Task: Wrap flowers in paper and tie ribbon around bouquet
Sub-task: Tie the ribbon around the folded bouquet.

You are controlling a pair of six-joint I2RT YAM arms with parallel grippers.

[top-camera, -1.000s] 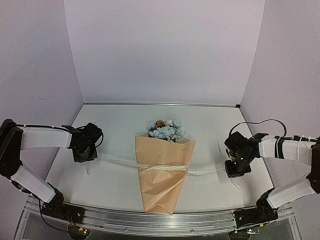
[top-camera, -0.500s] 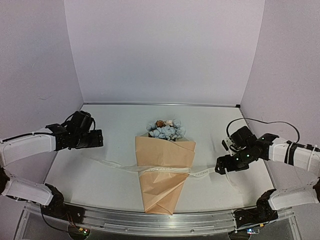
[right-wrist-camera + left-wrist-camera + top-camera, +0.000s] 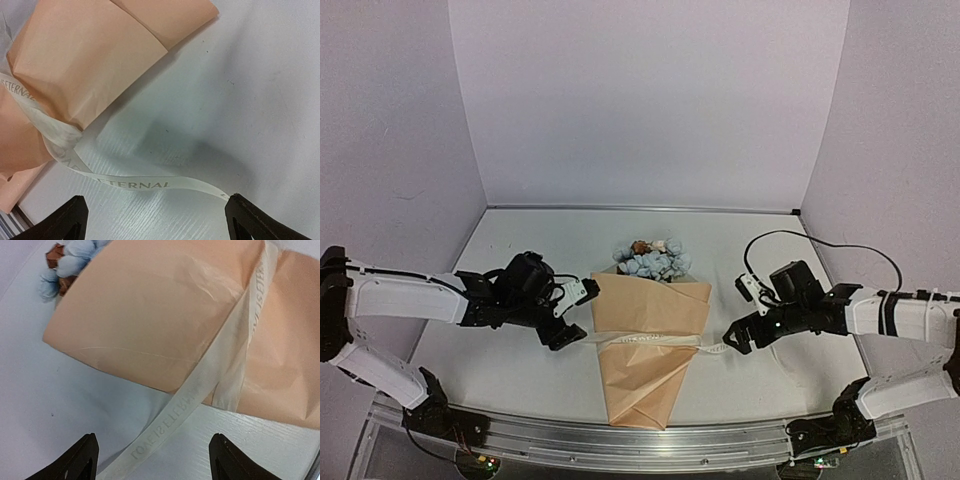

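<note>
The ribbon crosses the waist of the bouquet, tails trailing either side; left fingers and right fingers gape wide, empty, flanking it; an uneven tug could slide it off.

1. I see the bouquet lying flat mid-counter, with its narrow tip toward the near edge.
2. The flowers, pale blue with brown and cream, poke out of its wide far end.
3. The paper is tan and folded into a creased cone.
4. The ribbon, cream with dark lettering, crosses the cone's waist, and its ends trail onto the counter on both sides.
</note>
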